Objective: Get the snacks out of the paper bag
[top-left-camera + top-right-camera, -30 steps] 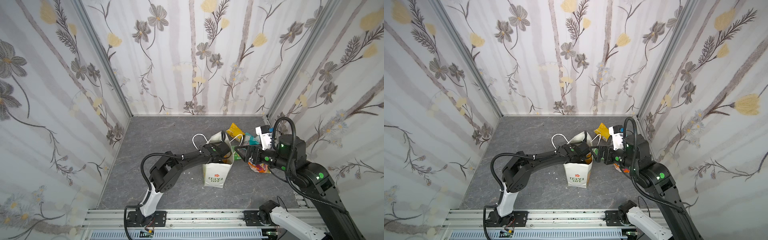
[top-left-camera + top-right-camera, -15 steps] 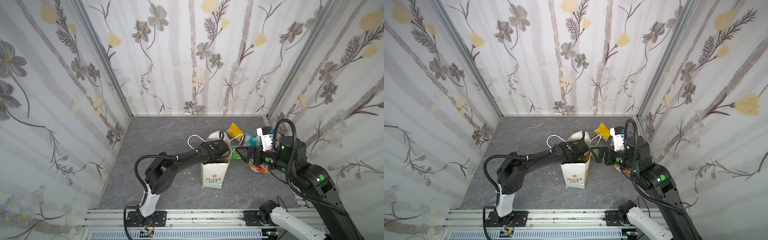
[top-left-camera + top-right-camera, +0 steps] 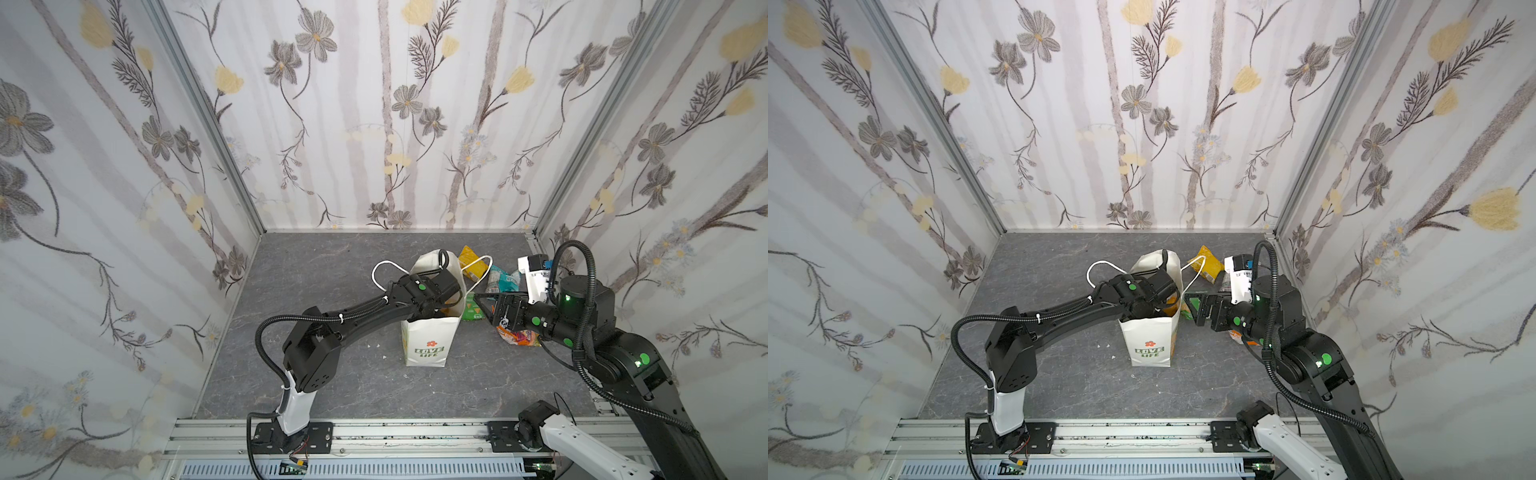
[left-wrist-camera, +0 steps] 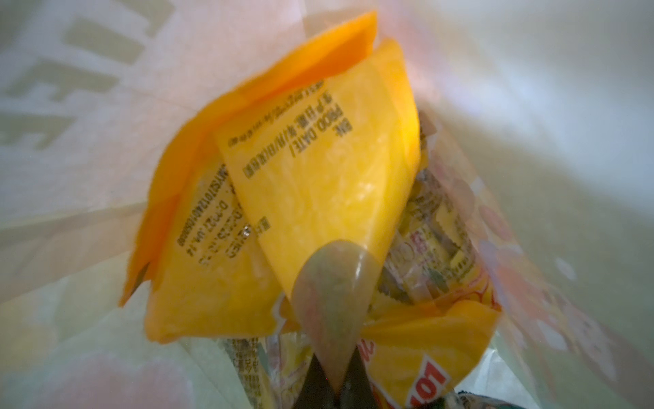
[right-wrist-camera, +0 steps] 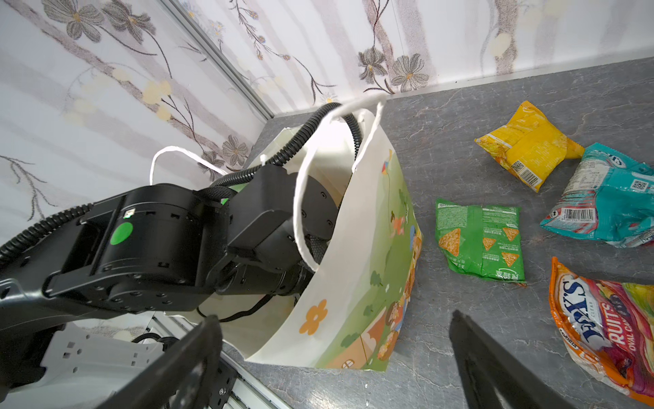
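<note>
The white paper bag (image 3: 430,345) (image 3: 1150,345) stands upright mid-table. Its painted side faces the right wrist view (image 5: 371,265). My left arm reaches down into its mouth, so the left gripper is hidden in both top views. Inside, the left gripper (image 4: 332,283) is shut on the lower corner of an orange-yellow pouch (image 4: 318,184). Under the pouch lies a yellow packet with red print (image 4: 424,354). My right gripper (image 3: 482,305) (image 3: 1194,309) (image 5: 334,317) hangs open just right of the bag, holding nothing.
Right of the bag, on the grey table, lie a yellow packet (image 3: 471,262) (image 5: 531,148), a teal packet (image 3: 500,280) (image 5: 608,198), a green packet (image 3: 471,309) (image 5: 481,240) and an orange candy bag (image 3: 519,336) (image 5: 608,325). Papered walls close three sides.
The bag has shifted a little to the left with my left arm inside it. The left gripper has closed inside the bag. The right gripper stayed open beside it.
</note>
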Controlling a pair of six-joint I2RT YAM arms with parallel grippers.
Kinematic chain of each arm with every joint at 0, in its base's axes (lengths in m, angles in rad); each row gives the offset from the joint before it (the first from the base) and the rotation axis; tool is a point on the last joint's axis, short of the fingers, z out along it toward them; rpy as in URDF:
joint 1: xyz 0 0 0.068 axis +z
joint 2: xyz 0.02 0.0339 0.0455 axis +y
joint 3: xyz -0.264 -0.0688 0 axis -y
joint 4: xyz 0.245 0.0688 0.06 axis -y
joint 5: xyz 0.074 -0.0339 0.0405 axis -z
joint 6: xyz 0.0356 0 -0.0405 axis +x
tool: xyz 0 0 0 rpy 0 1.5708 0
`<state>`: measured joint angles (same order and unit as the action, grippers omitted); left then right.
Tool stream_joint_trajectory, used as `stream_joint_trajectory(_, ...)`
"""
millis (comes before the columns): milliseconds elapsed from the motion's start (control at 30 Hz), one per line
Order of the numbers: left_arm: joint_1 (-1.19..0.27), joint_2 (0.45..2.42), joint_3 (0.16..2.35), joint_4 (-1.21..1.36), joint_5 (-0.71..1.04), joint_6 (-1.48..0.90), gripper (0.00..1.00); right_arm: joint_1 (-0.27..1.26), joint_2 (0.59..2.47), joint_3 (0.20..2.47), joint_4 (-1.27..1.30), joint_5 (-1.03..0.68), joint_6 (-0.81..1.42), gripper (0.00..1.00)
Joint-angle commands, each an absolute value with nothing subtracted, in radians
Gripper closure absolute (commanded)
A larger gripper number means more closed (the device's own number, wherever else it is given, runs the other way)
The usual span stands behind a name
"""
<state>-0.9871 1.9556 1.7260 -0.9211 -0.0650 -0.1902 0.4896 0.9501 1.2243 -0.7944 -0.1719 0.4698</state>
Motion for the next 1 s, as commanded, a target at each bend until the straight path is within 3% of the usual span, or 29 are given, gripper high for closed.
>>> stream_joint_trajectory(0,-0.985,1.931,1.755,-0.942,-0.105,-0.189,1.00,0.489,0.952,1.221,-0.752,-0.149,0.471,0.00)
stream_joint_trajectory(500,-0.985,1.900,1.798,-0.980,-0.139,-0.173,1.00,0.488,0.939,1.154,-0.681,-0.151,0.514,0.00)
stream_joint_trajectory(700,-0.986,1.902,1.762,-0.953,-0.110,-0.189,1.00,0.489,0.948,1.040,-0.453,-0.321,0.643,0.00)
stream_joint_trajectory(967,-0.984,1.882,1.751,-0.940,-0.109,-0.186,1.00,0.489,0.992,0.969,-0.406,-0.353,0.654,0.00)
